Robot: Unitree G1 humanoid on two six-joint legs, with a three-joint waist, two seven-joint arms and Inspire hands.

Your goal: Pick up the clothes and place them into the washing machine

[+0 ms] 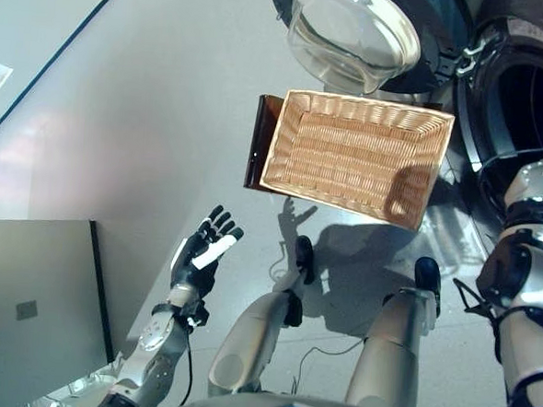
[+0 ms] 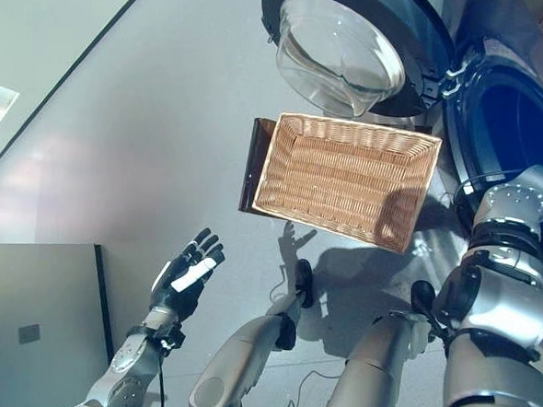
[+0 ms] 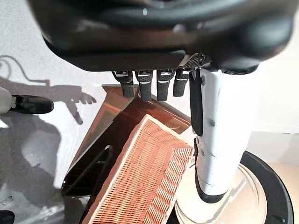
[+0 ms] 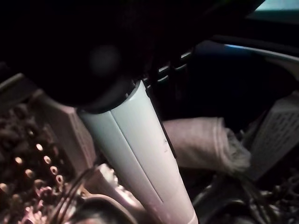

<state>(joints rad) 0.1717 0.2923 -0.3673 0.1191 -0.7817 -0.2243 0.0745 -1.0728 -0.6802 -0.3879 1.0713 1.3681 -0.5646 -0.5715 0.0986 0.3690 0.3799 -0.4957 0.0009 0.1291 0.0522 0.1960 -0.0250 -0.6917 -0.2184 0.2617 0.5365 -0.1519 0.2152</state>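
Note:
A pale rolled cloth (image 4: 201,144) lies inside the dark drum of the washing machine (image 2: 507,116), seen in the right wrist view. My right hand (image 4: 140,135) is in the drum beside it, thumb straight and holding nothing. In the eye views the right arm goes into the drum opening and the hand itself is hidden. The wicker basket (image 1: 353,153) in front of the machine holds no clothes. My left hand (image 1: 199,254) hangs low at the left with straight fingers (image 3: 149,84), well short of the basket and with nothing in it.
The machine's round glass door (image 1: 356,33) stands swung open just behind the basket. The basket rests on a dark brown stand (image 1: 262,138). A grey cabinet (image 1: 25,308) stands at the lower left, close to my left arm.

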